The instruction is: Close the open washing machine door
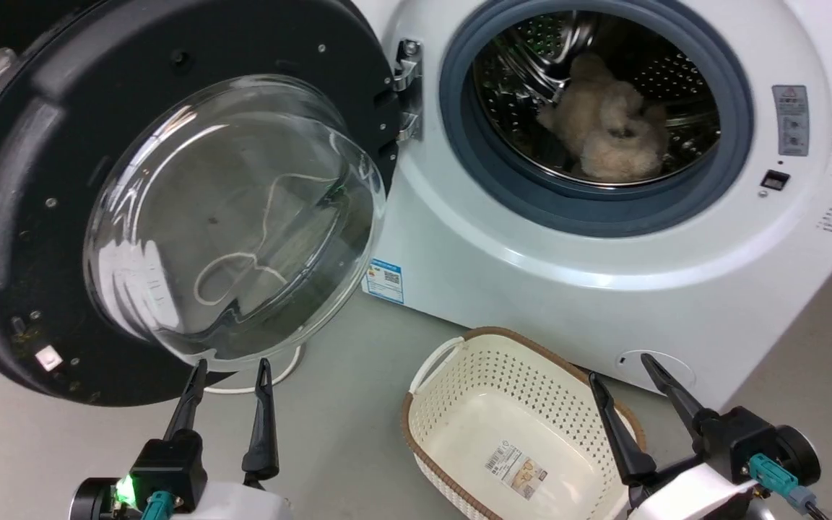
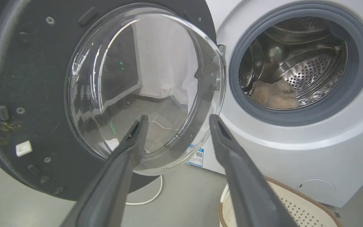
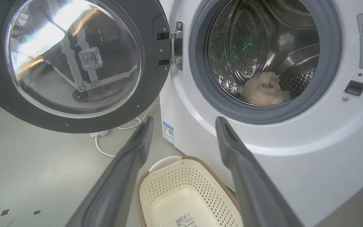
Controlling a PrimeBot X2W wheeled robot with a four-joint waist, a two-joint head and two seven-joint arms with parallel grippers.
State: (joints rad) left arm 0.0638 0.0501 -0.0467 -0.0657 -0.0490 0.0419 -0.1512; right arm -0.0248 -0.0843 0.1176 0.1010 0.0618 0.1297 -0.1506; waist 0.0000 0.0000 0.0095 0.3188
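Observation:
The washing machine door [image 1: 48, 217] stands swung wide open to the left, its black rim and bulging clear glass bowl [image 1: 235, 217] facing me; it hangs from a metal hinge [image 1: 407, 90]. The white washing machine [image 1: 604, 274] shows its grey rubber ring and steel drum [image 1: 596, 94] with a beige fluffy item [image 1: 607, 126] inside. My left gripper [image 1: 234, 368] is open, its fingertips just below the glass bowl [image 2: 143, 85], apart from it. My right gripper [image 1: 622, 368] is open, low before the machine's front [image 3: 295, 164], above the basket.
A cream perforated laundry basket [image 1: 459, 390] with a brown rim sits on the grey floor [image 1: 344, 404] in front of the machine, holding nothing but a label. A white cable [image 3: 106, 151] lies on the floor under the door. A blue energy sticker [image 1: 384, 280] marks the machine's lower corner.

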